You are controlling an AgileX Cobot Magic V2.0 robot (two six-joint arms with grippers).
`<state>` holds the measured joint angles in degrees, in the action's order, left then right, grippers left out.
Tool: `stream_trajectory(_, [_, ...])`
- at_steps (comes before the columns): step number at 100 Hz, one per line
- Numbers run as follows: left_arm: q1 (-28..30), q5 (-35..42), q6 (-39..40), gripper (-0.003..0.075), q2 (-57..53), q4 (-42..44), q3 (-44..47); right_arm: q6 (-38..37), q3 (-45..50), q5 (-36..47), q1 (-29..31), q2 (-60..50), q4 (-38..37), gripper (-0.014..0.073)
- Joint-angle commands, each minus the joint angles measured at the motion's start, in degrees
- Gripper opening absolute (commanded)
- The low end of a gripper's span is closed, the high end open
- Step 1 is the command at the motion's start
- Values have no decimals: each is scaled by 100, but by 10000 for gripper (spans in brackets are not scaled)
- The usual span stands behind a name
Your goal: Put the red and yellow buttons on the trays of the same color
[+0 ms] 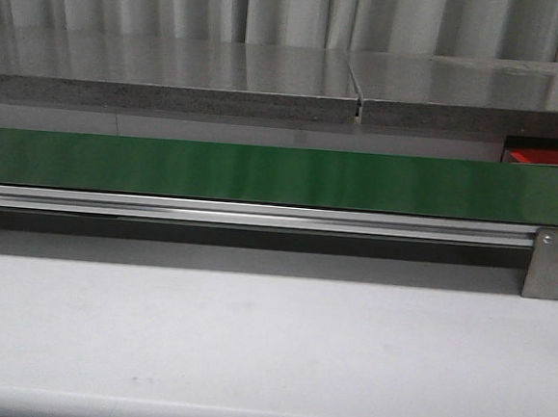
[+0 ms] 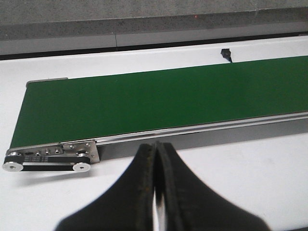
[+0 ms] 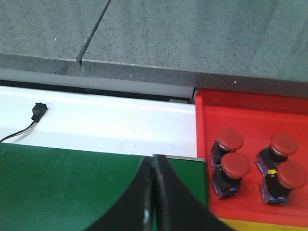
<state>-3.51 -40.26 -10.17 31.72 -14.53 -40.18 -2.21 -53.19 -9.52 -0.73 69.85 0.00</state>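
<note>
While neither arm shows in the front view, each wrist view shows its own fingers.

Left gripper (image 2: 155, 192): fingers pressed together, nothing between them; it hangs over the white table (image 2: 269, 168), just beside the near rail of the green belt (image 2: 159, 98).
Right gripper (image 3: 153, 197): fingers closed against each other, holding nothing; it hangs over the belt's end, beside the red tray (image 3: 250, 113).
Buttons: four red buttons (image 3: 235, 166) stand in two pairs inside the red tray, apart from the gripper.
Hidden: in the front view only a corner of the red tray (image 1: 544, 157) shows, at the far right behind the belt; a yellow strip (image 3: 260, 225) below the red tray is cut off by the frame.
Edges: the belt's roller end (image 2: 48, 161) stops short of the table edge.
Open room: bare table lies on both sides of the belt; a small black plug with its wire (image 3: 37, 111) lies on the far side.
</note>
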Motion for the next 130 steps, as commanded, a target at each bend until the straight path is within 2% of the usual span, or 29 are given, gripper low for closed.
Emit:
stream_trajectory(1, [-37, 383, 4, -20, 12, -118, -144, 60, 127, 801, 10, -426, -58, -118])
stream_trajectory(24, [-37, 383, 4, -20, 12, -118, -144, 55, 878, 1368, 10, -1135, -58, -117])
stream_trajectory(107, [-37, 383, 4, -20, 12, -118, -144, 2, 3142, 1480, 10, -4026, -58, -117])
stream_trajectory(130, [-37, 383, 4, -20, 12, -118, -144, -20, 3807, 1952, 137, -4513, -53, -117])
